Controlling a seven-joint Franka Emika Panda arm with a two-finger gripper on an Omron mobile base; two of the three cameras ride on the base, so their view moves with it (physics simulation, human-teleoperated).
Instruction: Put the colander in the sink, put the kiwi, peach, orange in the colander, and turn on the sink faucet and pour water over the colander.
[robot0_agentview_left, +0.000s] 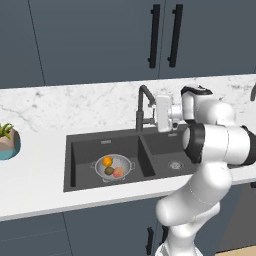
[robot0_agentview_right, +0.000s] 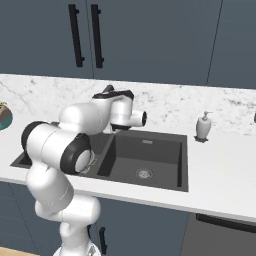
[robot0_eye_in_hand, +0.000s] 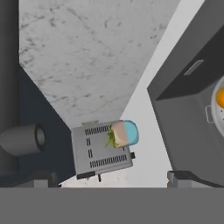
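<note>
Left base view: colander (robot0_agentview_left: 114, 166) in sink (robot0_agentview_left: 80, 160) left basin, holding orange (robot0_agentview_left: 107, 161), kiwi (robot0_agentview_left: 109, 171), peach (robot0_agentview_left: 118, 172). Pincer (robot0_eye_in_hand: 109, 177) released beside faucet (robot0_agentview_left: 143, 107). No legible lettering.

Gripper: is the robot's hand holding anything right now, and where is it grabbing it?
Nothing is held. The gripper is open and empty beside the sink faucet; all three fruits sit in the colander.

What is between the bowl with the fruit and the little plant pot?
In the left base view, between the colander and the plant pot there is the sink's dark wall and rim, then bare white counter. Nothing stands on that stretch.
</note>
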